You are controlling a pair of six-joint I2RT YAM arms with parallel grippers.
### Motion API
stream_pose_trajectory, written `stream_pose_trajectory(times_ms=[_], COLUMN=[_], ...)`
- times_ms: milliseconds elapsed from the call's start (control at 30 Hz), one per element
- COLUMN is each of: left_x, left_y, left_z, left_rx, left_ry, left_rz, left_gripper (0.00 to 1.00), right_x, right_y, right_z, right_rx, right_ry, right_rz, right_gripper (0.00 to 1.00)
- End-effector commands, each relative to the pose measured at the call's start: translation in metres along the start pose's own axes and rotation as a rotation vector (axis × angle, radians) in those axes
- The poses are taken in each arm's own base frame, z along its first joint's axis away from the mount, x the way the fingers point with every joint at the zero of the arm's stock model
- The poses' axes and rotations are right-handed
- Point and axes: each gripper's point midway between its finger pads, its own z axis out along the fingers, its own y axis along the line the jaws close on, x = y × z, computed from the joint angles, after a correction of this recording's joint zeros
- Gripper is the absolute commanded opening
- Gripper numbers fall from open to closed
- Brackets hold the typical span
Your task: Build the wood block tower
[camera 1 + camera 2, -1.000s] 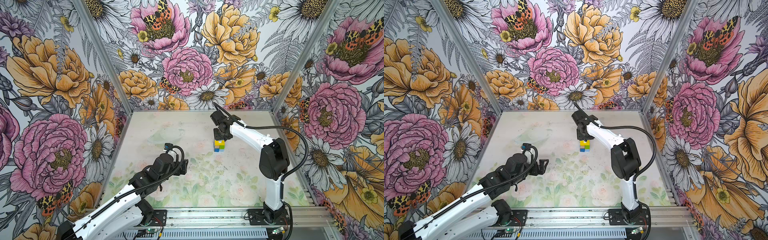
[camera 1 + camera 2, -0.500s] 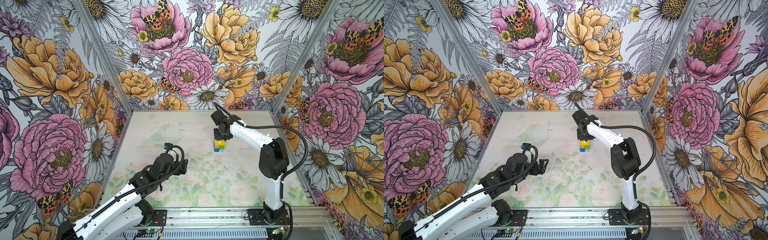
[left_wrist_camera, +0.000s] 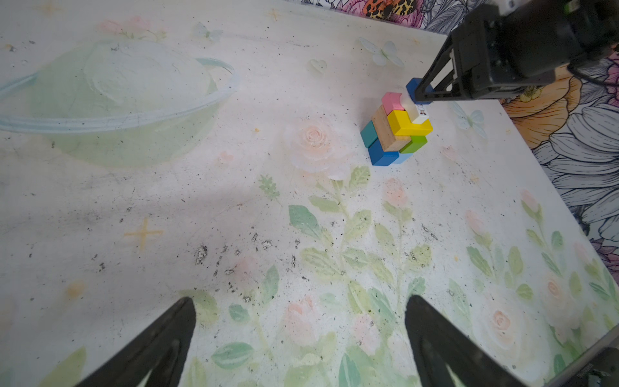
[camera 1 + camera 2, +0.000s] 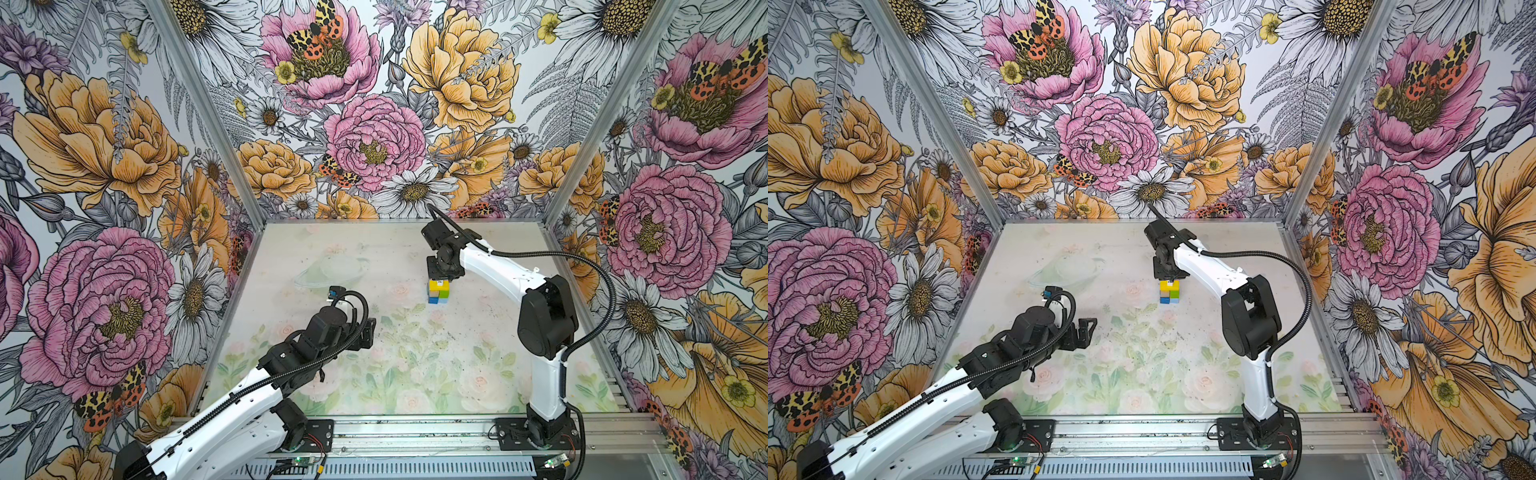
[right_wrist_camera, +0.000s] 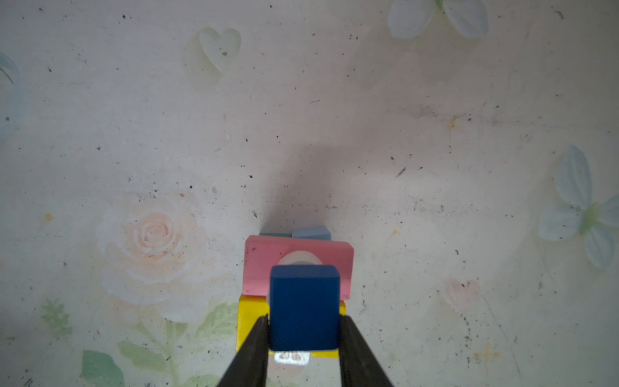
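I keep the dark blue cube (image 5: pixel 304 306) clenched between the right jaws, whose two tips press on its opposite side faces. The cube hangs directly over the wood block tower (image 3: pixel 395 130), which stands on the desk (image 3: pixel 234 217) just below these jaws.

I judge the cube to be light and stiff, a small piece of painted wood. The paint looks smooth, so it could slide if the grip is weak. The flat opposite faces are the right place to hold it, and a centred grip should stop it from turning when it is lowered.

Under the jaws lies the yellow brick (image 3: pixel 403 122), and just beyond the tips the pink brick (image 5: pixel 261 268) sits at the same level. A small white figure (image 3: pixel 415 110) lies across the yellow brick, right beneath the cube. I think this is part of the tower, and the seat for the cube. I cannot tell if the cube already touches it.

Lower down I see a tan brick (image 3: pixel 385 129), a green brick (image 3: pixel 415 144) and a teal cube (image 3: pixel 368 134). A push from the side could shift these loose pieces.

The left jaws are released, spread wide with nothing between them. The tower is well ahead of them, so the left arm (image 4: pixel 257 399) is not in the way.
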Motion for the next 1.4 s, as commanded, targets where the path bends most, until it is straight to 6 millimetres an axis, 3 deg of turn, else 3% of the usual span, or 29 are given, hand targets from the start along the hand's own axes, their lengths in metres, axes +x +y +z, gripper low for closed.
stream_pose_trajectory(times_ms=[0,267,500,600,733,833,900,1067,1200,1367], left_x=[-0.012,-0.012,-0.012,-0.014,-0.02,-0.026,-0.029,-0.043,-0.051,-0.062], left_y=[0.003,0.004,0.004,0.005,0.008,0.012,0.017,0.031,0.041,0.057], left_z=[-0.003,-0.003,-0.003,-0.004,-0.007,-0.009,-0.011,-0.018,-0.02,-0.024], left_rx=[-0.018,-0.024,-0.025,-0.029,-0.046,-0.071,-0.093,-0.17,-0.223,-0.315], left_ry=[-0.041,-0.041,-0.043,-0.047,-0.062,-0.078,-0.094,-0.169,-0.231,-0.309], left_rz=[-0.027,-0.029,-0.032,-0.033,-0.039,-0.048,-0.054,-0.077,-0.082,-0.071], left_gripper=[0.99,0.99,0.99,0.99,0.99,0.99,0.99,0.99,0.99,0.99], right_x=[-0.007,-0.006,-0.011,-0.017,-0.026,-0.026,-0.02,0.008,0.033,0.062], right_y=[0.002,0.003,0.002,-0.001,-0.008,-0.021,-0.033,-0.066,-0.09,-0.123], right_z=[0.004,0.005,-0.009,-0.029,-0.074,-0.108,-0.128,-0.156,-0.158,-0.142], right_rx=[-0.007,-0.011,-0.02,-0.033,-0.065,-0.064,-0.049,-0.049,-0.071,-0.027], right_ry=[-0.005,0.0,-0.032,-0.074,-0.167,-0.239,-0.281,-0.362,-0.402,-0.418], right_rz=[0.001,-0.002,-0.004,0.002,-0.002,-0.016,-0.025,0.01,0.075,0.171], right_gripper=[0.37,0.38,0.46,0.51,0.63,0.78,0.88,0.97,1.0,1.0])
